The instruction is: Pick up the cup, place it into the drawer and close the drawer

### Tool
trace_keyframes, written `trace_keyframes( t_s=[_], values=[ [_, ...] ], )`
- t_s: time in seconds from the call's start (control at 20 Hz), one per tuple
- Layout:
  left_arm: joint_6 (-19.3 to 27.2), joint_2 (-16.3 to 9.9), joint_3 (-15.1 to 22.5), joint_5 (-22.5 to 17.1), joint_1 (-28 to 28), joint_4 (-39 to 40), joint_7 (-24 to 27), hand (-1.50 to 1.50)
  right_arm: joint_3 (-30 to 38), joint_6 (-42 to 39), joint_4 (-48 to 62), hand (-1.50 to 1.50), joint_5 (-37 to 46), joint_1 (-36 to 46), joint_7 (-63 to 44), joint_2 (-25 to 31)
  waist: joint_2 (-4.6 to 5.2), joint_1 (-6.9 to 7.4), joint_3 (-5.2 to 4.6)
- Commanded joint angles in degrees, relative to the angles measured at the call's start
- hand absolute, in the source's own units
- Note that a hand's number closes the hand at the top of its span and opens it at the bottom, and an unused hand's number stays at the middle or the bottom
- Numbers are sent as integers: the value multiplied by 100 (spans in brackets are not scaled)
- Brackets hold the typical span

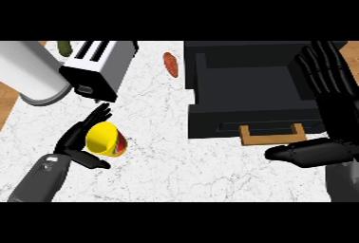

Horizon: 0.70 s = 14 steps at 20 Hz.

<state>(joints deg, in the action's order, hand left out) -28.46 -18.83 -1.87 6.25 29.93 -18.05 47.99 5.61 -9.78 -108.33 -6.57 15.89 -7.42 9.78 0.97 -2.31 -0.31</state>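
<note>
**A:** Where does the cup sit, taking the open drawer as the mark?

**B:** The yellow plastic cup with a red and green patterned side (106, 139) lies well to the left of the black open drawer with a tan wooden handle (245, 83), over the white marbled counter top (161, 156). It is tilted, its mouth facing up and to the left.

**A:** Is a hand on it?

**B:** The left hand (76, 142) is open around it, not yet gripping it: fingers reach up along the far side of the cup, the thumb curls beneath it.

**A:** And the other hand?

**B:** The right hand (326, 137) stands at the drawer's right edge, fingers straight and extended up along that side, thumb stretched left just below the handle. It grips nothing.

**A:** What else lies left of the drawer?

**B:** A silver and black two-slot toaster (98, 66), farther left than the cup and higher in the view. Beyond it a large white cylinder with a grey rim (32, 71), and a small green thing (65, 46) at the top edge. Close to the drawer's upper left corner lies a reddish oblong food item (170, 63).
</note>
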Motion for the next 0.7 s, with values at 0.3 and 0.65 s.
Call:
trace_keyframes(
  t_s=[0.3, 0.65],
  values=[
    [-269, 327, 125, 175, 199, 467, 1025, -150, 86, -144, 166, -150, -163, 223, -92, 128, 11, -63, -5],
    [-413, 353, 247, 280, 206, 559, 1324, -150, 54, -86, 185, -150, -81, 224, -97, 94, 15, -26, -5]
  ],
)
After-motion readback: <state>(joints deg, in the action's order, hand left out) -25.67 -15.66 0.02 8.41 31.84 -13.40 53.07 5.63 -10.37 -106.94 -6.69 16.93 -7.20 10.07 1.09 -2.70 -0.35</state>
